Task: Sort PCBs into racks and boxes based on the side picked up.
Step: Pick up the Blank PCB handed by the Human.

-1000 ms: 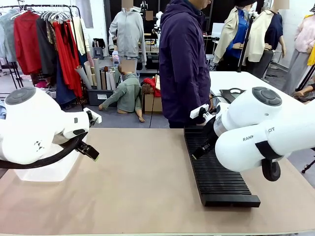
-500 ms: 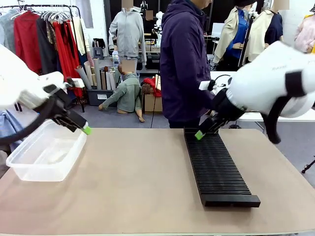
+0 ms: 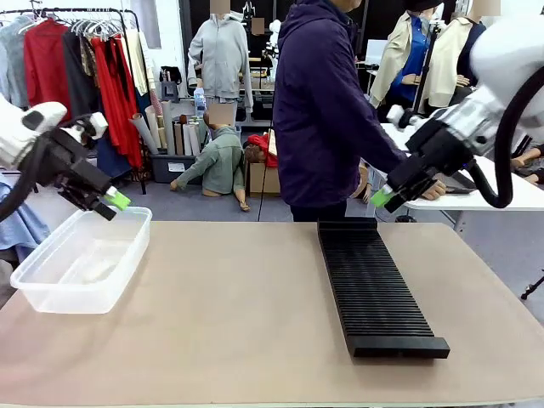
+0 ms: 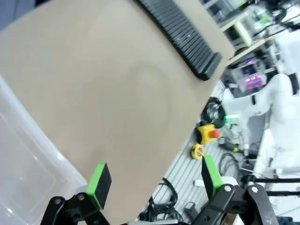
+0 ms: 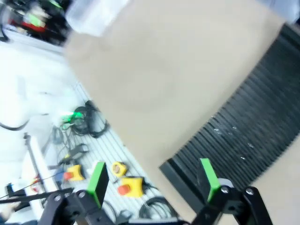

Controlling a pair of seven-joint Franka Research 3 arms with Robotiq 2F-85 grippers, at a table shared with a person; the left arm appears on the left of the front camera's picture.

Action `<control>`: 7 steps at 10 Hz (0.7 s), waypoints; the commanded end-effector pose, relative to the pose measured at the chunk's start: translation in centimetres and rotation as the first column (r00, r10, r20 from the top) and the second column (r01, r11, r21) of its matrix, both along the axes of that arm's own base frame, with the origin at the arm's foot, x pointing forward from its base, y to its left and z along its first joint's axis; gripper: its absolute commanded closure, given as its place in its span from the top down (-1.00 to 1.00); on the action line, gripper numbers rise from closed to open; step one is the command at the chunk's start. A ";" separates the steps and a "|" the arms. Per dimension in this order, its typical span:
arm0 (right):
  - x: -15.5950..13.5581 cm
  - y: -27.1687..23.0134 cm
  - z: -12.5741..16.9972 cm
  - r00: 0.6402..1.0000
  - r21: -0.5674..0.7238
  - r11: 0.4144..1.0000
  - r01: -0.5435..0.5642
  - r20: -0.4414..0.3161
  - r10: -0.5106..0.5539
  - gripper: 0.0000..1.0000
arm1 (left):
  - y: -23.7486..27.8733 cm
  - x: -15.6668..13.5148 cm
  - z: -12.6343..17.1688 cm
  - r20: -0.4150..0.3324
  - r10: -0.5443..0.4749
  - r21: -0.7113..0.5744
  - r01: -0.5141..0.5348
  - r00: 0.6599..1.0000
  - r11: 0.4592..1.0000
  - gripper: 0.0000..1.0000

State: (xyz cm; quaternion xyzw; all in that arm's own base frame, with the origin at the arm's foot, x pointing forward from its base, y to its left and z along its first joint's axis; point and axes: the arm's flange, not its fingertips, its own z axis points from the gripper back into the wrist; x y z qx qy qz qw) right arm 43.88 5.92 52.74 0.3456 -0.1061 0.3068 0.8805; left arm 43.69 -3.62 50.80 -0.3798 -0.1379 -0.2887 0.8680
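The black ribbed rack lies lengthwise on the right half of the table, and the clear plastic box sits at the left edge. My left gripper hangs open just above the box's far rim, nothing between its green pads. My right gripper is open too, in the air above and right of the rack's far end. In the left wrist view the gripper looks over the box and the rack. The right wrist view is blurred, with its gripper over the rack. The PCBs are out of view.
A person in a dark purple jacket stands at the table's far side, behind the rack, one hand resting on a white table to the right. The tan tabletop stretches bare between box and rack.
Both arms have lifted away from the camera and swung outward. The left gripper moved left and up over the box. The right gripper moved right and up off the rack's far end.
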 end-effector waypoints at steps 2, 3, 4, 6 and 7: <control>1.5 -6.0 0.5 0.993 0.261 0.962 0.078 -0.102 -0.052 1.00 | 5.0 -0.3 0.7 0.051 0.041 -0.210 -0.029 0.998 0.977 1.00; 1.5 -7.8 0.2 0.990 0.324 0.940 0.112 -0.120 -0.076 1.00 | 6.9 -1.1 1.1 0.066 0.076 -0.251 -0.057 0.995 0.966 1.00; 1.5 -9.5 -0.1 0.985 0.371 0.918 0.142 -0.145 -0.093 1.00 | 8.6 -2.0 1.2 0.081 0.112 -0.297 -0.083 0.990 0.951 1.00; 1.3 -13.0 -1.3 0.980 0.490 0.854 0.176 -0.172 -0.103 1.00 | 11.8 -3.6 1.0 0.108 0.181 -0.376 -0.128 0.978 0.918 1.00; 1.1 -14.3 -1.8 0.979 0.541 0.821 0.184 -0.175 -0.104 1.00 | 12.8 -4.1 0.9 0.122 0.204 -0.411 -0.137 0.971 0.901 1.00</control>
